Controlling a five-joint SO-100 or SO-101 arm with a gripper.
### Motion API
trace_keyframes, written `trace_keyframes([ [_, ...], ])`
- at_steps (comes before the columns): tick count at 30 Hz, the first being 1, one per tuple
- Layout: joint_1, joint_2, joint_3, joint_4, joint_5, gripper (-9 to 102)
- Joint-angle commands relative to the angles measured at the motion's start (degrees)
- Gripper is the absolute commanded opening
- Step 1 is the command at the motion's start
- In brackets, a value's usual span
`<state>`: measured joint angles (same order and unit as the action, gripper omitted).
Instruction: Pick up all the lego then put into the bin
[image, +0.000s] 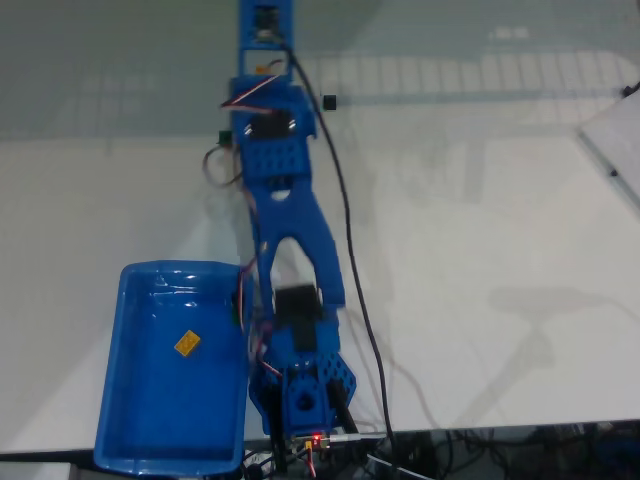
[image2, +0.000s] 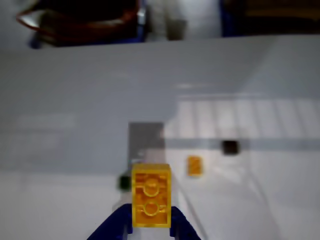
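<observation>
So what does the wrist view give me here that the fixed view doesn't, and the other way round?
Wrist view: the jaws closed on a yellow brick, hollow underside facing the camera, and a loose orange brick lying on the table beyond it. Fixed view: the blue bin with one yellow piece already inside, and the blue arm stretched away from the bin. Shared: the white table, the black brick and the dark green brick, both loose on the table.
</observation>
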<state>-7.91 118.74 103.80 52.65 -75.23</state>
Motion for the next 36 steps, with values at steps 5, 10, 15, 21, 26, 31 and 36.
trace_keyframes([
  [5, -27.42, 24.79, 3.6, 15.82, 8.7, 1],
  [10, -54.49, 39.02, 6.15, 30.41, 15.12, 1],
  [15, -70.4, 44.82, 6.15, 40.78, 21.45, 1],
  [21, -77.61, 46.05, 7.82, 50.62, 20.39, 3],
  [26, -77.43, 45.97, 10.37, 52.03, 18.63, 16],
  [31, -75.76, 44.74, 10.81, 52.03, 16.88, 26],
  [36, -70.75, 42.71, 10.11, 51.42, 14.06, 28],
])
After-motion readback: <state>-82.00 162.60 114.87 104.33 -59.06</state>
